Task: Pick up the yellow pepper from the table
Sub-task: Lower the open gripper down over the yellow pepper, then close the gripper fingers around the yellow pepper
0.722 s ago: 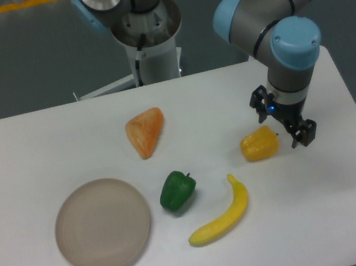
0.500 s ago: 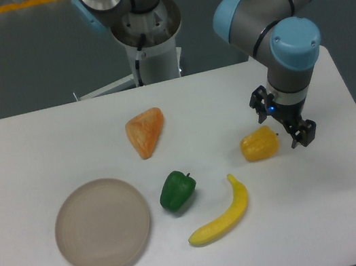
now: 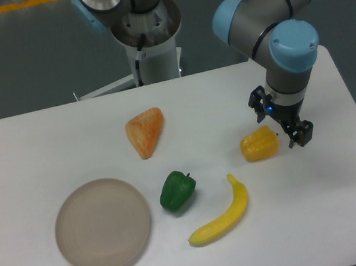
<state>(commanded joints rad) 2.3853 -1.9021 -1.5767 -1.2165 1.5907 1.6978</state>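
Observation:
The yellow pepper is small, lumpy and yellow-orange. It lies on the white table right of the middle. My gripper hangs just to the pepper's right and slightly above it. Its two black fingers stand apart, so it is open and holds nothing. The fingers do not straddle the pepper; the near finger is right beside its right edge.
A long yellow banana lies in front of the pepper. A green pepper sits left of the banana. An orange wedge lies further back. A round grey plate sits at the front left. The robot's base stands behind the table.
The gripper has shifted very slightly to the left toward the yellow pepper. Nothing else has moved.

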